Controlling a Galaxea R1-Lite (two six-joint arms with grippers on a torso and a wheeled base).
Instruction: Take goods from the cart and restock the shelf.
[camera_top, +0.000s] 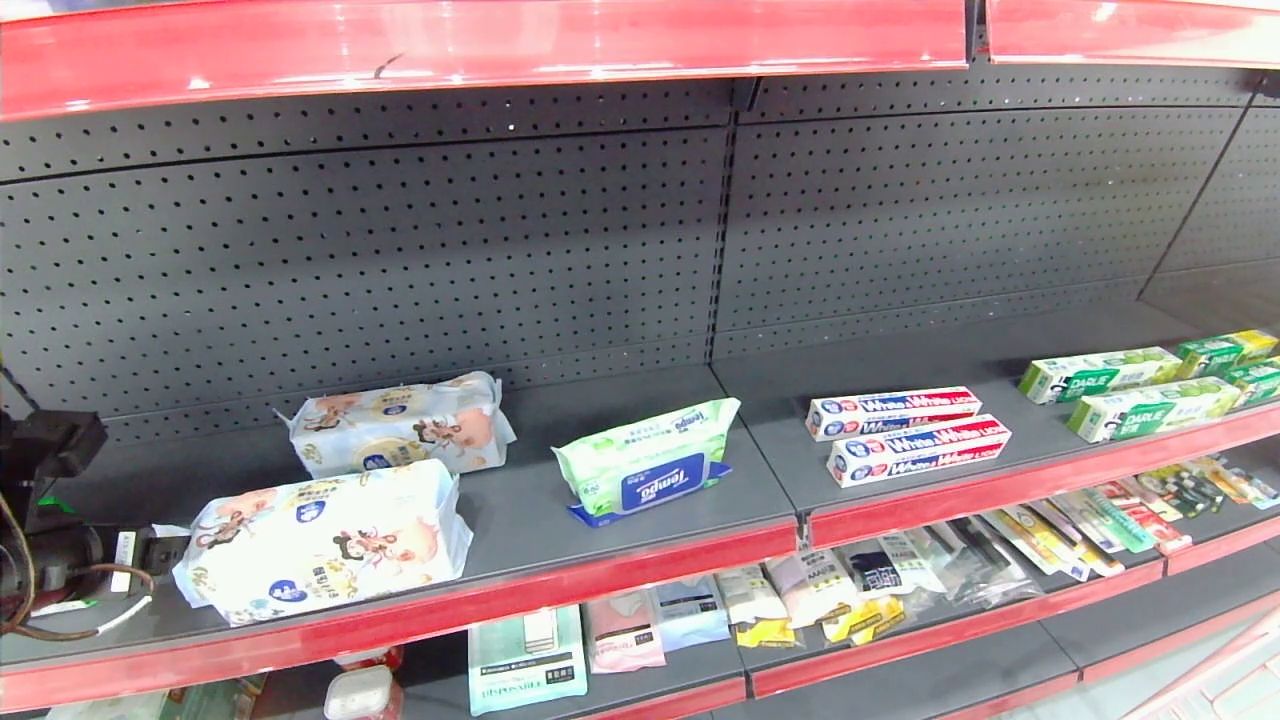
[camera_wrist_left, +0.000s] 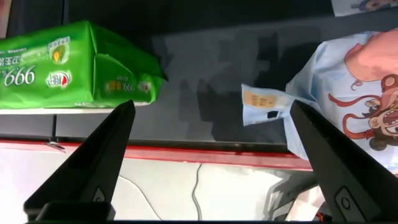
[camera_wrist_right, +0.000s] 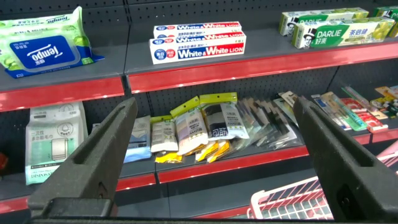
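Observation:
On the dark shelf (camera_top: 520, 520), a cartoon-printed tissue pack (camera_top: 325, 540) lies at the front left, with a second one (camera_top: 400, 422) behind it. My left arm (camera_top: 60, 560) is at the shelf's left end, beside the front pack. The left gripper (camera_wrist_left: 211, 104) is open and holds nothing. The front tissue pack (camera_wrist_left: 354, 93) lies just past one fingertip, and a green pack (camera_wrist_left: 68, 65) lies past the other. My right gripper (camera_wrist_right: 214, 99) is open and empty, held back from the shelves. The pink wire cart (camera_wrist_right: 292, 199) is below it.
A green wet-wipe pack (camera_top: 645, 465) lies mid-shelf. Two red-and-white toothpaste boxes (camera_top: 915, 435) and several green ones (camera_top: 1140, 390) lie to the right. The lower shelf (camera_top: 900, 640) holds several small packets. A red shelf (camera_top: 480, 40) overhangs above.

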